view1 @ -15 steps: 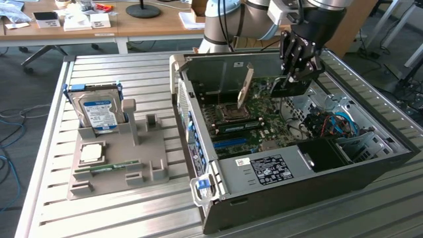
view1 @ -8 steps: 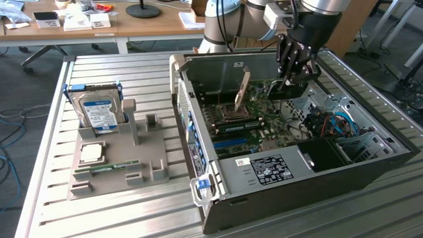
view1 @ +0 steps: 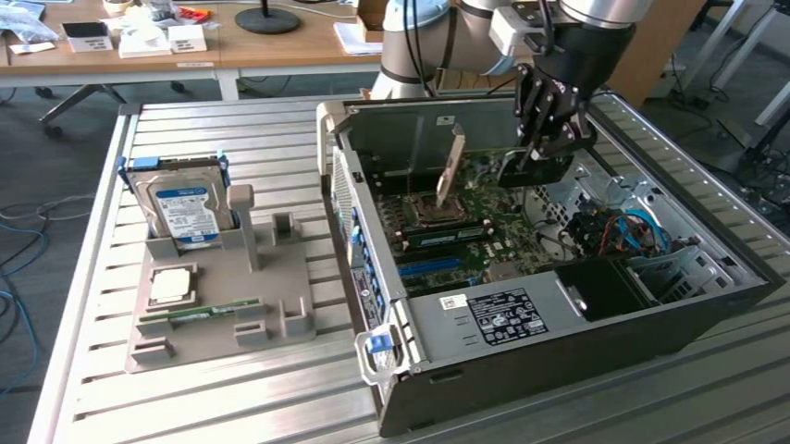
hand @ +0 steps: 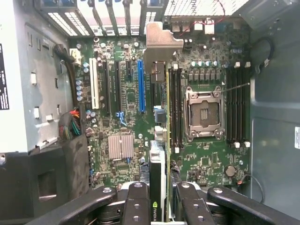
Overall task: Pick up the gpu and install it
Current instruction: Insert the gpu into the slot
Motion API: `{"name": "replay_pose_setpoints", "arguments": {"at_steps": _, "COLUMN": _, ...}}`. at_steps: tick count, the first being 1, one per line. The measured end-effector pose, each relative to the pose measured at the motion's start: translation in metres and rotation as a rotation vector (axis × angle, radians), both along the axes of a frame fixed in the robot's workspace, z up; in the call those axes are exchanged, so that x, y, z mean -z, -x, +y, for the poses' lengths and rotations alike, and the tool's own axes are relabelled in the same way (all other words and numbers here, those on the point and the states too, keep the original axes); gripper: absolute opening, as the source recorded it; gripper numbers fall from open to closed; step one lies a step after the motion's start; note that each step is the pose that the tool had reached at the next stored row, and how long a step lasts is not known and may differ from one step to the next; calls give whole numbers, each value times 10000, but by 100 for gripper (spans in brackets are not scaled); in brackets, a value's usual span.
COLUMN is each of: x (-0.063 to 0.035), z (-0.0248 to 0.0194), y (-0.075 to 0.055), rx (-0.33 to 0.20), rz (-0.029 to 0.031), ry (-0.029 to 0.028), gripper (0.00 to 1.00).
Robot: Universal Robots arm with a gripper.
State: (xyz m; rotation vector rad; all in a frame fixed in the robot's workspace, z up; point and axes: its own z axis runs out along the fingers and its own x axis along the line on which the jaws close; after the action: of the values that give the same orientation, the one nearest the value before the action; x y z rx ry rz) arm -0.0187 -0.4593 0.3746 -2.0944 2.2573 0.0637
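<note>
My gripper (view1: 534, 165) hangs inside the open computer case (view1: 543, 319), above the motherboard (view1: 494, 231), and is shut on the gpu (view1: 452, 165). The card stands on edge, and its silvery metal bracket points toward the case's rear wall. In the wrist view the gpu (hand: 159, 154) runs edge-on between my black fingers (hand: 138, 204), and my gripper (hand: 161, 208) clamps it from both sides. Its bracket (hand: 161, 44) is still short of the rear slot openings. The card hovers over the board between the blue slot (hand: 140, 86) and the memory slots beside the empty CPU socket (hand: 204, 112).
On the exterior view's left a grey fixture (view1: 222, 314) holds an upright hard drive (view1: 185, 211), a CPU (view1: 170, 284) and a green memory stick (view1: 198, 313). Cables (view1: 623, 231) and a drive bay sit in the case's far end. A desk (view1: 185, 42) stands behind.
</note>
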Motion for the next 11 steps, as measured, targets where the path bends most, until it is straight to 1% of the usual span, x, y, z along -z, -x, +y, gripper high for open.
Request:
{"name": "replay_pose_setpoints", "arguments": {"at_steps": 5, "x": 10, "z": 0, "y": 68, "rx": 1, "rz": 1, "ry": 1, "gripper": 27}}
{"name": "replay_pose_setpoints", "arguments": {"at_steps": 11, "x": 14, "z": 0, "y": 92, "rx": 0, "rz": 1, "ry": 0, "gripper": 27}}
